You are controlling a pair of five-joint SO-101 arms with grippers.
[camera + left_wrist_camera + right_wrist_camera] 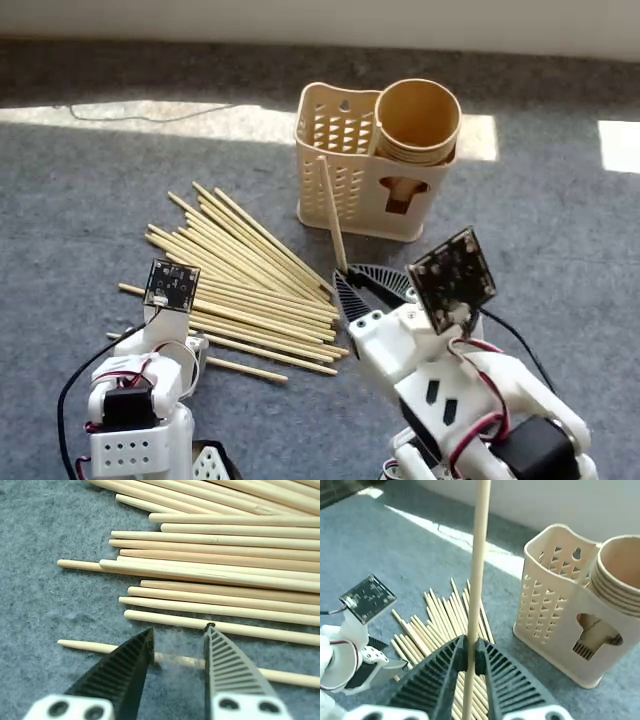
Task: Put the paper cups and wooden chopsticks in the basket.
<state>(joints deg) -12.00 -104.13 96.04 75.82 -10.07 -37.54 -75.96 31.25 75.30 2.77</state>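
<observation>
grey carpet [560, 230], sunlit patches [150, 120], pale wall [300, 15]

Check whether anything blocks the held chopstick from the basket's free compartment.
Nothing visible does. The chopstick stands just in front of the basket; the paper cups fill only its other compartment.

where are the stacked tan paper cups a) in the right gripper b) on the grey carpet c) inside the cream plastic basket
c: the stacked tan paper cups stand in the cream perforated plastic basket; the right gripper holds a wooden chopstick.
</observation>
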